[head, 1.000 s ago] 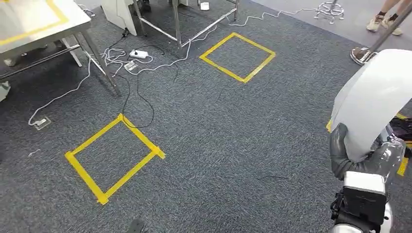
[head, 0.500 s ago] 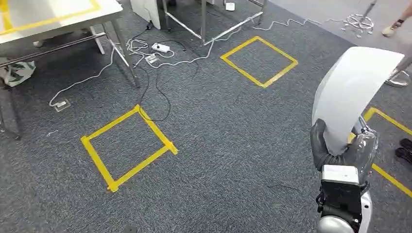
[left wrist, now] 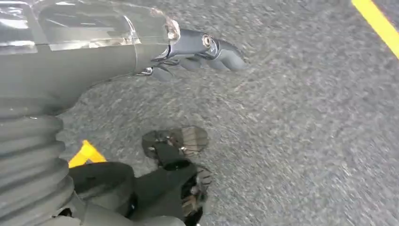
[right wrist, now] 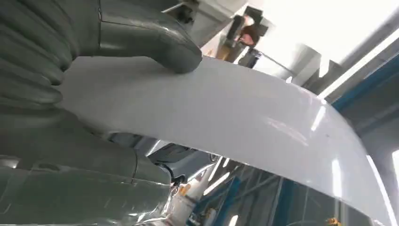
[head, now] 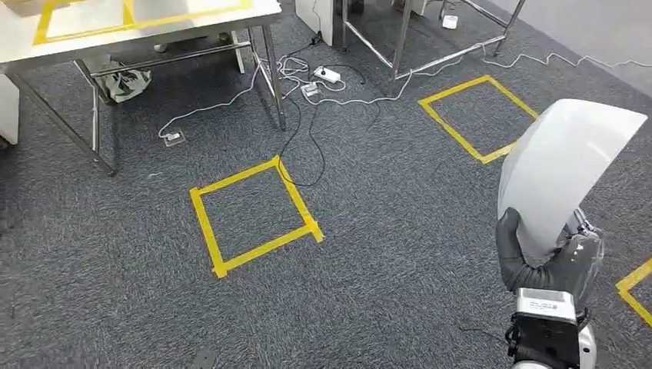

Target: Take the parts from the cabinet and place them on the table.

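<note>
My right hand grips a large white curved panel by its lower end and holds it upright at the right of the head view, above the grey carpet. In the right wrist view the thick grey thumb presses on the panel, whose glossy surface arcs away from the hand. My left hand hangs over the carpet with its dark fingers stretched out and nothing in them. A steel table marked with yellow tape stands at the far left.
Two yellow tape squares and the corner of a third mark the carpet. White and black cables with a power strip lie between the table's legs and a metal frame at the back. A bag sits under the table.
The whole picture has shifted, so the camera has turned: the table and tape squares have slid rightwards and the table shows more fully. My right hand still holds the white panel.
</note>
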